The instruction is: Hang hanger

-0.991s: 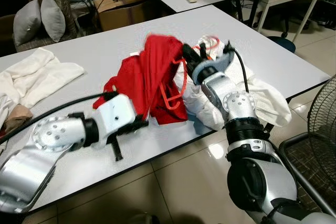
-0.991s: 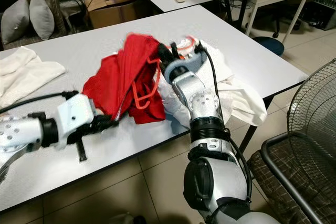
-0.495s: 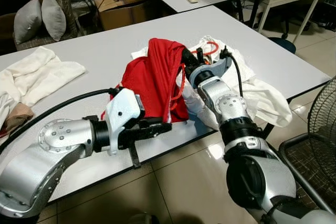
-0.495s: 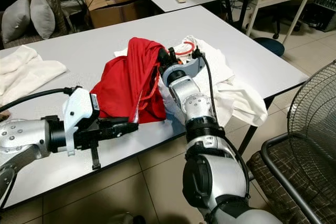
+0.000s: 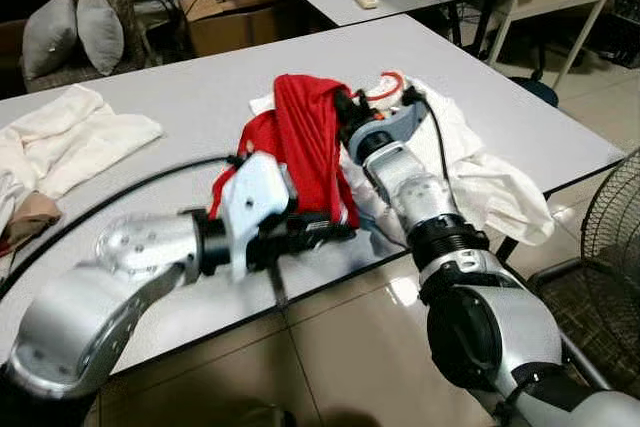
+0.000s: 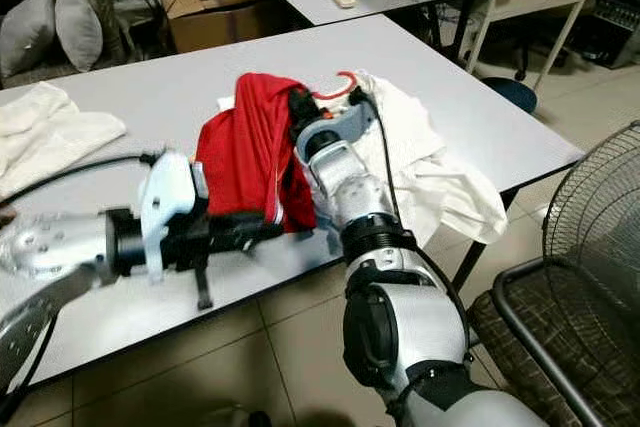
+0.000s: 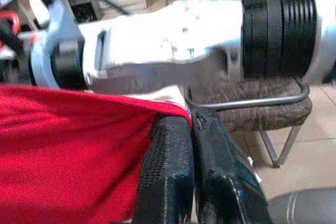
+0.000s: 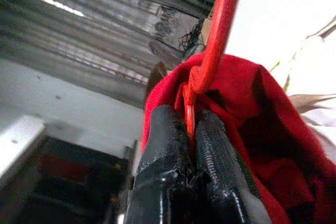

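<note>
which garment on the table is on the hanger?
The red garment, on the red hanger, pinched by both grippers. The white garments beside the right arm and at far left lie loose.

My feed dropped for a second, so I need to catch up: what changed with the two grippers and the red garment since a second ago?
The left gripper shifted and rose slightly at the red cloth garment's lower hem and shut its jaws on it. The right gripper stayed clamped on the red plastic hanger inside the garment. The white cloth heap and grey table stayed put.

Head stereo downward, wrist cameras close-up
</note>
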Robot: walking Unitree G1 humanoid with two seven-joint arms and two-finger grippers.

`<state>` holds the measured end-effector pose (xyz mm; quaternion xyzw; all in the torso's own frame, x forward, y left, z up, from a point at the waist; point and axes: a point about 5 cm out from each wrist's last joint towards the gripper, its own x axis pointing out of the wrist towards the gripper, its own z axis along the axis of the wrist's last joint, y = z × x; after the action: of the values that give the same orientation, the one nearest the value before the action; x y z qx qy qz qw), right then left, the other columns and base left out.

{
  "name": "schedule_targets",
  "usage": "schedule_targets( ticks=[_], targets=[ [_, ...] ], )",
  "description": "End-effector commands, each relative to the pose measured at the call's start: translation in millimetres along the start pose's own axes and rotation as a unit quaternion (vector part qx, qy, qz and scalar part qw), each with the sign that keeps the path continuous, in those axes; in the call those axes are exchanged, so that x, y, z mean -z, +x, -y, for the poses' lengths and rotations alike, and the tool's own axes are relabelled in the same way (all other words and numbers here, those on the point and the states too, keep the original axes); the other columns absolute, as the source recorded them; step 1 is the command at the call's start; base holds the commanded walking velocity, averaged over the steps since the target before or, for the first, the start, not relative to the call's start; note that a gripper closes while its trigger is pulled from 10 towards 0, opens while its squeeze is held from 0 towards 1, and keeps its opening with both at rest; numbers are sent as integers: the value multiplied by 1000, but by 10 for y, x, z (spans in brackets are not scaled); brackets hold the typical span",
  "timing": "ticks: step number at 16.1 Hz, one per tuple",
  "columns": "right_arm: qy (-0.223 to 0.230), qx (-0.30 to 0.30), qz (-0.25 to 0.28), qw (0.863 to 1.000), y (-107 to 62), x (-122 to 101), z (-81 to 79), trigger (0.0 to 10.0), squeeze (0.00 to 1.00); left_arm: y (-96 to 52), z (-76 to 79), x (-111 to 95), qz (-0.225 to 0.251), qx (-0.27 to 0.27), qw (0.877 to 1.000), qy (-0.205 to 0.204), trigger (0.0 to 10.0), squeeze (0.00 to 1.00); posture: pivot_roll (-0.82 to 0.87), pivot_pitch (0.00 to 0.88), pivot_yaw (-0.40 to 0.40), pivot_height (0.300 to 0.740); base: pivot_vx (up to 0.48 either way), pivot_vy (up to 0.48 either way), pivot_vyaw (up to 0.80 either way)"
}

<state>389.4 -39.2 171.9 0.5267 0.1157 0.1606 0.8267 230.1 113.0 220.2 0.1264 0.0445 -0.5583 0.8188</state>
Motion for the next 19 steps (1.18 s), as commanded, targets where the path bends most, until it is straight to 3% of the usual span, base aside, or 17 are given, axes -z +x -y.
schedule_targets(
  ticks=[1, 3, 7, 10, 15, 17, 18, 19],
  targets=[
    [9, -57, -64, 996, 85, 589, -456, 10000, 0, 7, 29, -135, 32, 24, 999, 16, 0, 0, 67, 0, 50, 740, 0, 0, 0],
    [-14, -63, -73, 995, 64, 617, -412, 10000, 0, -7, -26, -305, 73, 20, 997, 18, 0, 0, 65, 0, 53, 740, 0, 0, 0],
    [43, -109, -72, 990, 26, 484, -474, 10000, 0, -188, -345, -324, 45, -66, 995, 60, 0, 0, 40, 0, 73, 740, 0, 0, 0],
    [34, -152, -67, 985, -52, 363, -540, 10000, 0, -322, -596, -536, 84, -127, 985, 86, 0, 0, 26, 0, 88, 740, 0, 0, 0],
    [108, -151, -39, 982, -121, 202, -512, 10000, 0, 132, -319, -352, 72, -41, 995, 56, 0, 0, -16, 0, 121, 740, 0, 0, 0],
    [97, -137, -16, 986, -78, 96, -499, 10000, 0, 265, -195, -275, 66, -19, 997, 44, 0, 0, -10, 0, 109, 740, 0, 0, 0],
    [97, -134, -14, 986, -56, 78, -513, 10000, 0, 290, -173, -189, 41, -21, 998, 50, 0, 0, -6, 0, 104, 740, 0, 0, 0],
    [98, -138, -15, 986, -46, 68, -542, 10000, 0, 295, -177, -102, 12, -30, 997, 65, 9490, 0, -1, 0, 97, 740, 0, 0, 0]
  ],
)
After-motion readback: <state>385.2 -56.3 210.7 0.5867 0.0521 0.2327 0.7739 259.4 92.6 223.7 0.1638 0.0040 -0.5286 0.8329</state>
